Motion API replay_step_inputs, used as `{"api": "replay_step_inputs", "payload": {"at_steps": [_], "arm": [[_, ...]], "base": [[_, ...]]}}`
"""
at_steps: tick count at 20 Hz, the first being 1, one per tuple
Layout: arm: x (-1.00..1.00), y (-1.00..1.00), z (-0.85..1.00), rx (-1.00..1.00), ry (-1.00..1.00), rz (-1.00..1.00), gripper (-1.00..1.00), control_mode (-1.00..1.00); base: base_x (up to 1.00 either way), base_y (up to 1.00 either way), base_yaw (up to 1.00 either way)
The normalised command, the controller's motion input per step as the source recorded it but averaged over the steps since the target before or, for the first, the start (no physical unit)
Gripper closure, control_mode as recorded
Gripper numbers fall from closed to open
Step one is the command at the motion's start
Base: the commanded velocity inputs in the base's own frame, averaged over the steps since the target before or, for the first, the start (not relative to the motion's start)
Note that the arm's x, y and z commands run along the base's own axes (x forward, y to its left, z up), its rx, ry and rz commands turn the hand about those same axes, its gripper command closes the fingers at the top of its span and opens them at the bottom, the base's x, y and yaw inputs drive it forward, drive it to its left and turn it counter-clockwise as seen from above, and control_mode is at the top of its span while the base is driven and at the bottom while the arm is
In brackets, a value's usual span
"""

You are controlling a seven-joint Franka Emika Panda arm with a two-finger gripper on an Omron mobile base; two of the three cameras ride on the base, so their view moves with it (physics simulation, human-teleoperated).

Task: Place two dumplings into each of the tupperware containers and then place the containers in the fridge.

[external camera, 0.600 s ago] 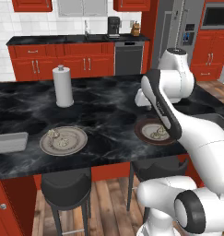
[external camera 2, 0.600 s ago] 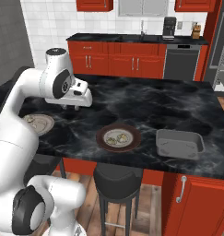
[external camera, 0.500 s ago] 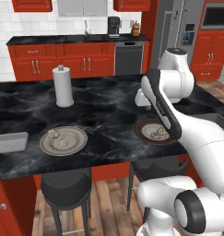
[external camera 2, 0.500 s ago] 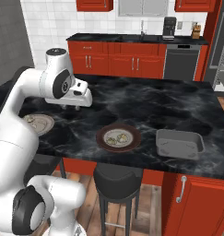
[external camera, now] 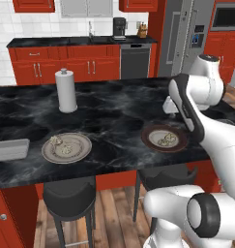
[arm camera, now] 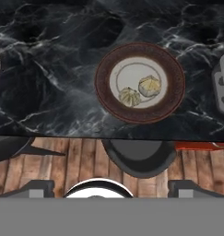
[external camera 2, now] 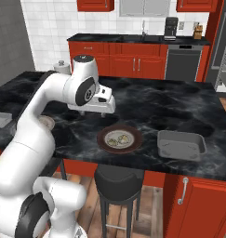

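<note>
Two pale dumplings (arm camera: 129, 97) (arm camera: 149, 85) lie side by side on a brown-rimmed plate (arm camera: 173, 108) near the counter's front edge. Two more dumplings (external camera: 56, 141) rest on a grey plate (external camera: 82, 144) further left. One tupperware container (external camera 2: 181, 145) sits empty just right of the brown plate, the other container (external camera: 10, 149) at the counter's left end. My gripper (external camera 2: 105, 111) hovers open above the counter, behind and left of the brown plate, holding nothing; its tips (arm camera: 37, 188) stand wide apart. The fridge (external camera: 186, 34) stands at the back right.
A paper towel roll (external camera: 66, 91) stands upright at the back left of the island. Black stools (external camera: 69, 196) (arm camera: 140, 156) sit under the front edge. Red cabinets and a dark dishwasher (external camera: 134, 60) line the far wall.
The arm and hand have swung to the right, closer to the brown plate. Plates, dumplings and containers have not moved.
</note>
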Motion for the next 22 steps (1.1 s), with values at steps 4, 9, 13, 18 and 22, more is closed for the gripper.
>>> {"api": "replay_step_inputs", "payload": {"at_steps": [4, 9, 13, 18, 22], "arm": [[0.17, -0.94, -0.32, 0.01, 0.0, 0.0, -1.0, -1.0], [0.45, -0.4, -0.37, 0.0, 0.0, 0.0, -1.0, -1.0], [0.56, -0.28, -0.48, 0.0, 0.0, 0.0, -1.0, -1.0], [0.43, -0.2, -0.48, 0.0, 0.0, 0.0, -1.0, -1.0], [0.35, 0.0, -0.48, 0.0, 0.0, 0.0, -1.0, -1.0]], "base": [[0.0, 0.0, 0.0], [0.0, 0.0, 0.0], [0.0, 0.0, 0.0], [0.0, 0.0, 0.0], [0.0, 0.0, 0.0]]}}
